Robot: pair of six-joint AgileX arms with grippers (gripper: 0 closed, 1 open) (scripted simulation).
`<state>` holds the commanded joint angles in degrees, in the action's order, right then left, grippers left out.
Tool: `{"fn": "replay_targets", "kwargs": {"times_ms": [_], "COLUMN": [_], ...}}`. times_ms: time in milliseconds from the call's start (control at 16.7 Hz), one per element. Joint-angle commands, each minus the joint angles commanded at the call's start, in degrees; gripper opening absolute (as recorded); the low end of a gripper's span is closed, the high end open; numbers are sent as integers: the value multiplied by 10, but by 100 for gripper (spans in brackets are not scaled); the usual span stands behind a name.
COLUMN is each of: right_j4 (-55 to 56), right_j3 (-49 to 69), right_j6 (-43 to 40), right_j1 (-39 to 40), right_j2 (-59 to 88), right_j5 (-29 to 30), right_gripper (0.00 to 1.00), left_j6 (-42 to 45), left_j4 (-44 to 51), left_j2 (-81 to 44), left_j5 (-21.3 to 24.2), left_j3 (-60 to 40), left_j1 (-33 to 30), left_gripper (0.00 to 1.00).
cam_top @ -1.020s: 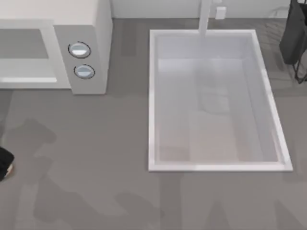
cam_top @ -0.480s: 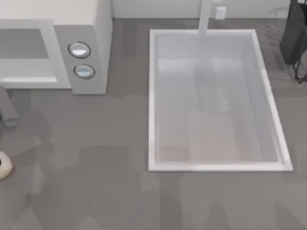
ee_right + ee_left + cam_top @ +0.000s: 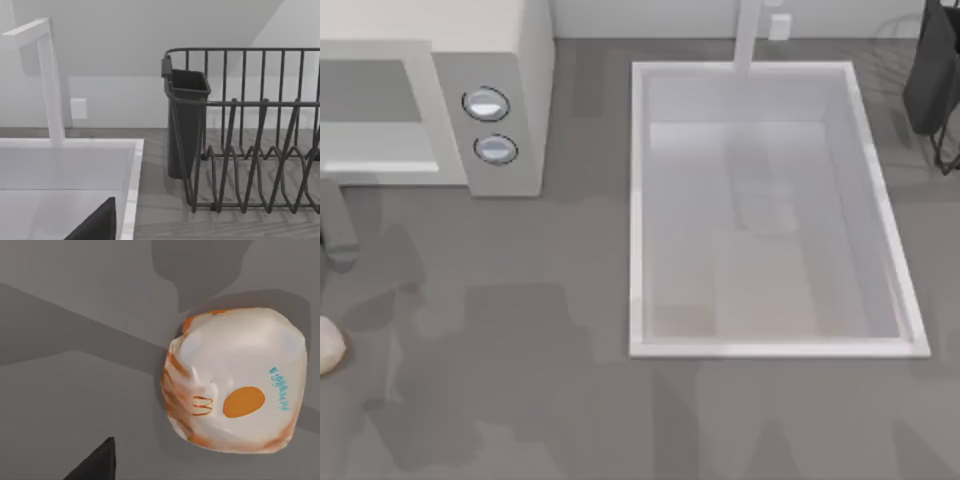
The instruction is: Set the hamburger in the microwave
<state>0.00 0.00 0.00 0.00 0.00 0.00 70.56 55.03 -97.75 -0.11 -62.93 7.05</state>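
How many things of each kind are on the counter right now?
hamburger: 1
microwave: 1
sink: 1
faucet: 1
dish rack: 1
Total: 5

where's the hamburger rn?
The hamburger lies on the counter at the top view's far left edge, in front of the microwave; the left wrist view looks down on it.
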Motion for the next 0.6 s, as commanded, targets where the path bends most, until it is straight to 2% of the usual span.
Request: {"fn": "replay_targets", "kwargs": {"times_ms": [180, 600], "right_j4": [0, 0], "right_j3": [0, 0], "right_j6": [0, 0], "right_j1": [0, 0], "right_j2": [0, 0], "right_j5": [0, 0], "right_gripper": [100, 100], "left_j6": [0, 3], "left_j4": [-21, -169], "left_j2": [-13, -85], "left_j5": [0, 0], "left_j3": [12, 82], "left_j1": [2, 4], "left_gripper": [100, 100]}}
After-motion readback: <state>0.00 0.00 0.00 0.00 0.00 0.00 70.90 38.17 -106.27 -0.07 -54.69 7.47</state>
